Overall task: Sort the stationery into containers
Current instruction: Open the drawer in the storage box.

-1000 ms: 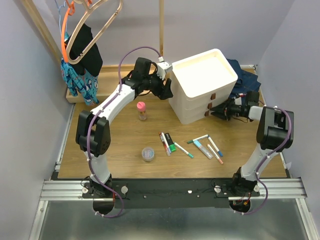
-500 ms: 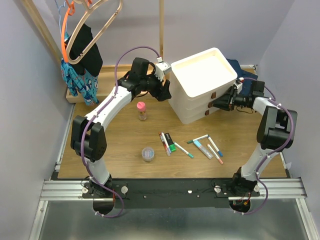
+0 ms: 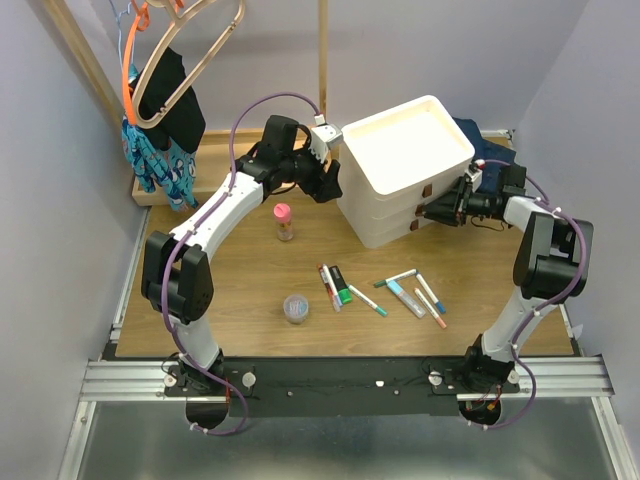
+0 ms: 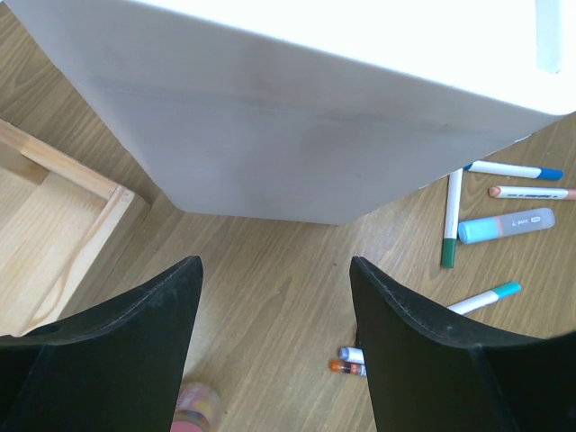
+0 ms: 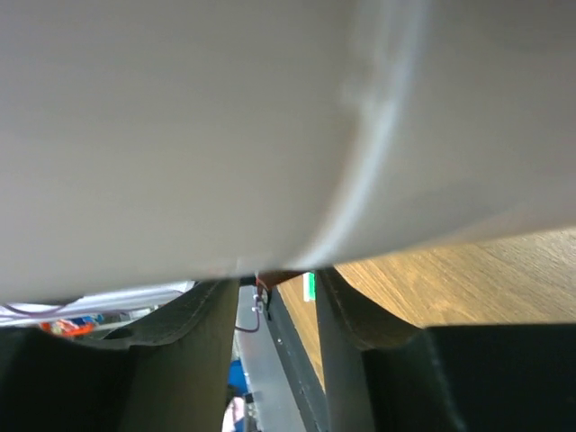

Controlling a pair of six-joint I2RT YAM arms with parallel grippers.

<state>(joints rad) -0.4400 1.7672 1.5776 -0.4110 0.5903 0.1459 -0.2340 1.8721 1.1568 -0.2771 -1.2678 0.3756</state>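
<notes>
The white three-drawer unit stands at the back middle, its drawers closed. My left gripper is open and empty beside the unit's left wall; it also shows in the left wrist view. My right gripper is at the drawer fronts, its jaws a narrow gap apart either side of a brown pull tab. On the table lie the pink-capped bottle, clear tub, black-and-green marker, pale blue tube and several slim markers.
Hangers with clothing hang at the back left over a flat wooden rack base, also in the left wrist view. A wooden pole rises behind the unit. Dark blue cloth lies behind the unit on the right.
My right gripper has moved up a little at the drawer fronts, around a pull tab. My left arm's elbow swung left; its gripper stayed by the unit.
</notes>
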